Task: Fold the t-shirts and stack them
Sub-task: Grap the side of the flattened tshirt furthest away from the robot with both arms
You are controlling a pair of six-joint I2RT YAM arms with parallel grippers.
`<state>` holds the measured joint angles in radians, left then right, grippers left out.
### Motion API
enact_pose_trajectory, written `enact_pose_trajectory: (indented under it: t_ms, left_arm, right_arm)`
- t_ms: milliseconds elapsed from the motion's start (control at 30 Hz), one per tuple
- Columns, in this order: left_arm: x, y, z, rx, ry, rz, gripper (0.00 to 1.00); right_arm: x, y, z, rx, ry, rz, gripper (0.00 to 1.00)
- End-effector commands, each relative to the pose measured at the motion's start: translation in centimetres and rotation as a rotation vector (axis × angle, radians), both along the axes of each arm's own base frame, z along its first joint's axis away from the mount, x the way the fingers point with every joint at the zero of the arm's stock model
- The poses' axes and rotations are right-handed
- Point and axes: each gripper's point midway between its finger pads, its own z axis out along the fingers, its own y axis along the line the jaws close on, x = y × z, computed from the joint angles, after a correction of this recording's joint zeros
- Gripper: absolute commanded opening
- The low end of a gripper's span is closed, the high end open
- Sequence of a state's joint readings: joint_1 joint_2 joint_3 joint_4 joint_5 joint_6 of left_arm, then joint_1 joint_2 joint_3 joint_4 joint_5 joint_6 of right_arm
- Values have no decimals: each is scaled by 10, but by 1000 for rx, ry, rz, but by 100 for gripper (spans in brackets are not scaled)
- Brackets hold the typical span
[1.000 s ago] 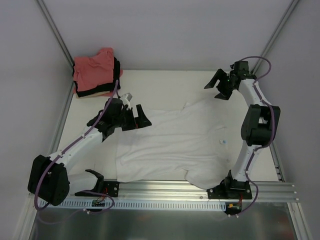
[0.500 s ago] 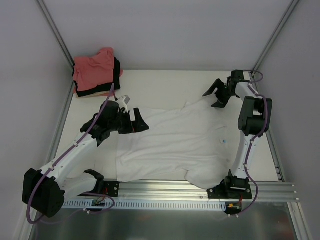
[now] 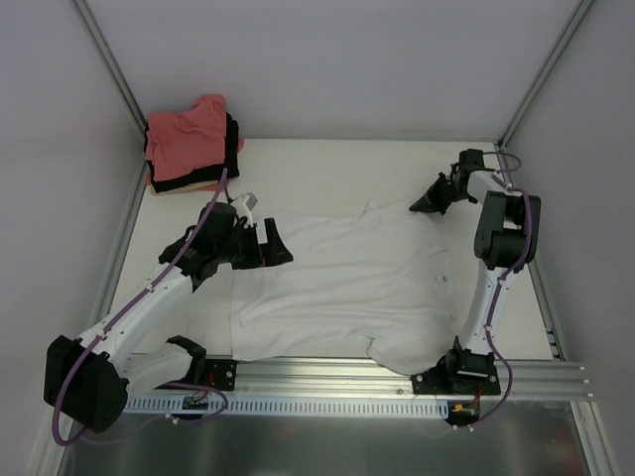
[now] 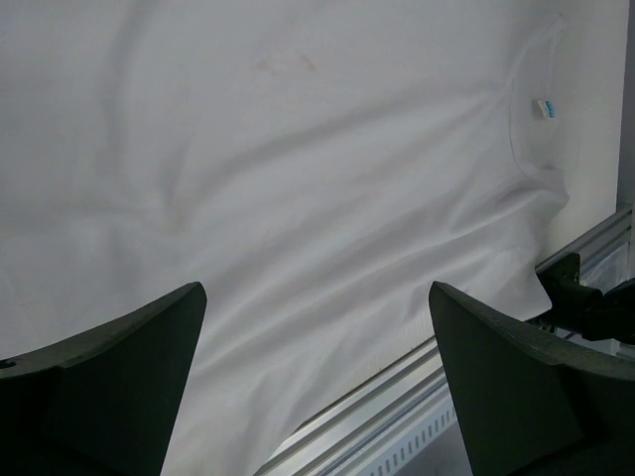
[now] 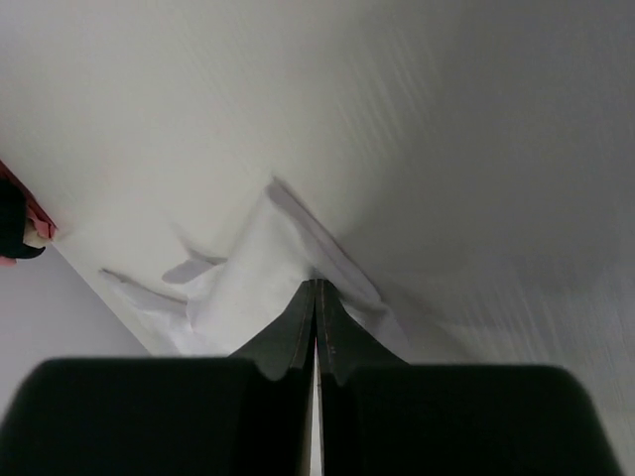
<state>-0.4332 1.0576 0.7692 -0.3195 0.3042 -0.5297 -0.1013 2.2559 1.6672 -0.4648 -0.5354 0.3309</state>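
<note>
A white t-shirt [image 3: 347,278] lies spread flat on the table, its neck label [image 3: 444,283] toward the right arm's base. My right gripper [image 3: 415,206] is down at the shirt's far right sleeve. In the right wrist view its jaws [image 5: 316,285] are shut, with a fold of the white sleeve [image 5: 258,268] pinched at their tips. My left gripper [image 3: 281,245] hovers open over the shirt's left edge. In the left wrist view nothing lies between its fingers [image 4: 316,290] but the cloth [image 4: 298,178] below, with the neck label [image 4: 541,107] at the upper right.
A stack of folded shirts sits in the far left corner, salmon-pink [image 3: 189,139] on top with black [image 3: 230,141] under it. A metal rail [image 3: 347,372] runs along the near table edge, also in the left wrist view [image 4: 397,416]. Frame posts stand at both far corners.
My right gripper came down onto the far right sleeve and closed on it. My left arm shifted slightly over the shirt's left edge and stayed open.
</note>
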Motion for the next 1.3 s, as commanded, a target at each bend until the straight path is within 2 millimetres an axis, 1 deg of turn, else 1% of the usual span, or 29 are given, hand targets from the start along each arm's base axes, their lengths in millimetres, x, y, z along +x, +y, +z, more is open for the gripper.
enact_pose_trajectory:
  t_ms: [0,33,67,133,167,200,233,267,300,367,400,467,500,600,733,867,967,1100,1167,1200,1233,1267]
  left_arm:
    - [-5,4,-1,23,-18,-6,99]
    - [-4,3,-1,16,-20,-6,99]
    - [-5,3,-2,14,-16,-5,99]
    - [-4,1,-1,3,-20,-8,99]
    - [-6,1,-3,1,-13,-9,99]
    - [-6,0,-2,-5,-14,-7,99]
    - [-7,0,-3,-7,-12,-9,99]
    - [-8,1,-2,-11,-14,-7,99]
    - [-10,1,-2,-12,-15,-9,99]
    - [-11,3,-1,-7,-26,-3,99]
    - [-12,5,-1,-1,-28,-3,99]
    - [-14,8,0,8,-31,-1,99]
    - [-15,8,0,10,-34,1,99]
    - [-15,10,3,16,-42,3,99]
    - [-15,11,4,21,-44,2,99]
    - [-15,10,4,16,-42,3,99]
    - [-15,10,3,15,-39,3,99]
    - [-17,12,1,21,-40,6,99]
    - [-18,13,1,21,-37,9,99]
    - [-18,12,1,21,-37,7,98]
    - [-18,12,1,21,-35,8,99]
    - [-19,13,-1,23,-31,8,99]
  right_arm:
    - [-6,-8,56,-16,-101,-27,0]
    - [-12,-8,59,-19,-100,-29,1]
    - [-16,-10,75,-27,-127,-28,1]
    - [-20,-12,85,-37,-146,-30,0]
    - [-21,-16,90,-70,-162,-27,1]
    - [-21,-19,92,-89,-156,-27,18]
    - [-20,-23,91,-111,-151,-30,27]
    - [-19,-26,85,-111,-139,-26,46]
    - [-18,-29,83,-107,-135,-31,47]
    - [-16,-33,76,-98,-121,-43,48]
    - [-15,-36,65,-92,-101,-55,48]
    - [-13,-38,57,-79,-87,-58,47]
    - [-13,-38,47,-69,-67,-63,47]
    - [-10,-38,33,-46,-50,-70,45]
    - [-8,-37,24,-27,-39,-72,43]
    - [-6,-36,25,-21,-45,-72,43]
    - [-5,-36,21,-7,-35,-75,44]
    - [-4,-28,14,38,-22,-70,43]
    - [-4,-23,11,62,-18,-69,38]
    - [-6,-20,10,78,-15,-63,32]
    - [-7,-17,9,85,-12,-59,18]
    - [-9,-16,8,87,-5,-57,10]
